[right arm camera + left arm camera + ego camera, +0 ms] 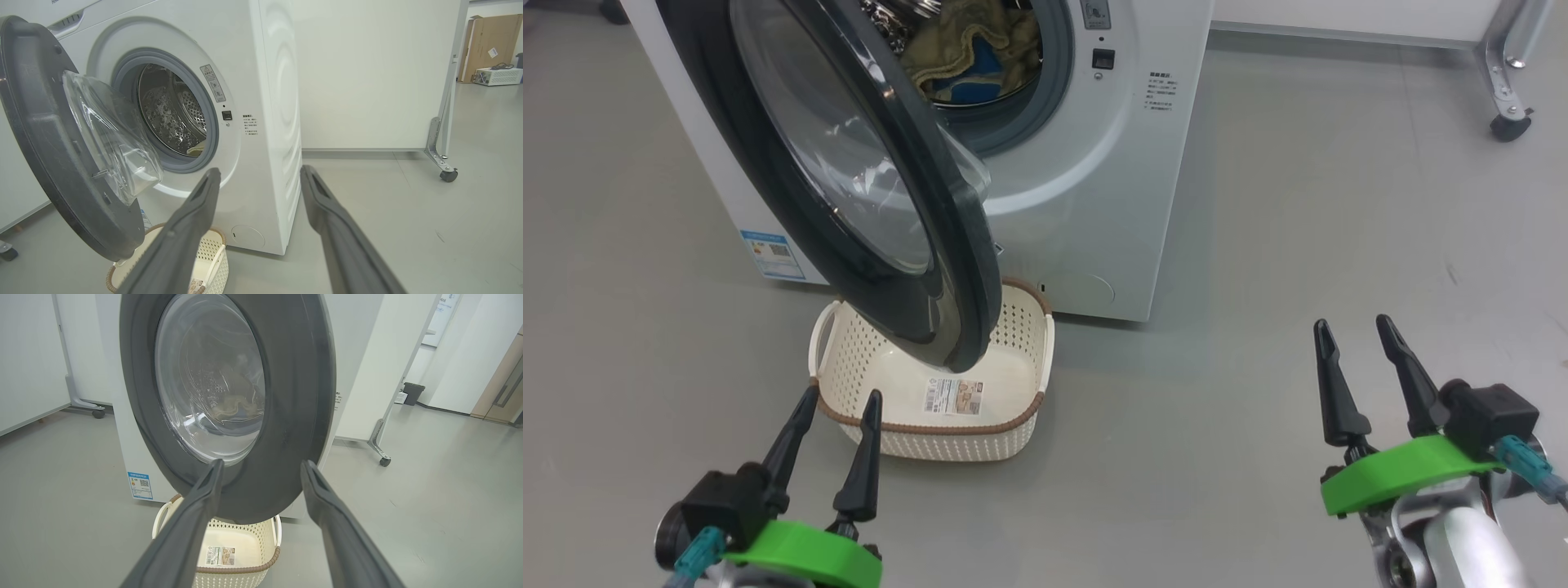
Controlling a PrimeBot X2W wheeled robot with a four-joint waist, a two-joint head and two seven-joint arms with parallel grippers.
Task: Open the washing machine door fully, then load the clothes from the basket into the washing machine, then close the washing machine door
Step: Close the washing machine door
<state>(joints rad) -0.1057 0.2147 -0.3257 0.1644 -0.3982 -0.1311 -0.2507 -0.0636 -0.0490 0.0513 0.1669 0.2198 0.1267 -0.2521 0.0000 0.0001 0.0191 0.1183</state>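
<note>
The white washing machine (1086,171) stands ahead with its black-rimmed door (792,171) swung partly open over the basket (947,433). Cream-yellow clothes with blue patches (976,49) lie inside the drum. The cream perforated basket with a brown rim holds no clothes, just a label on its bottom. My left gripper (843,398) hangs open at the basket's near left rim, apart from it, and faces the door (245,400) in the left wrist view. My right gripper (1356,325) is open over bare floor to the right. The right wrist view shows the drum (175,114) and door (61,147).
A white partition on a castor foot (1509,122) stands at the back right. A second castor (98,413) stands left of the machine, and a dark bin (412,394) and a cardboard box (488,45) stand far off. Grey floor stretches to the right of the machine.
</note>
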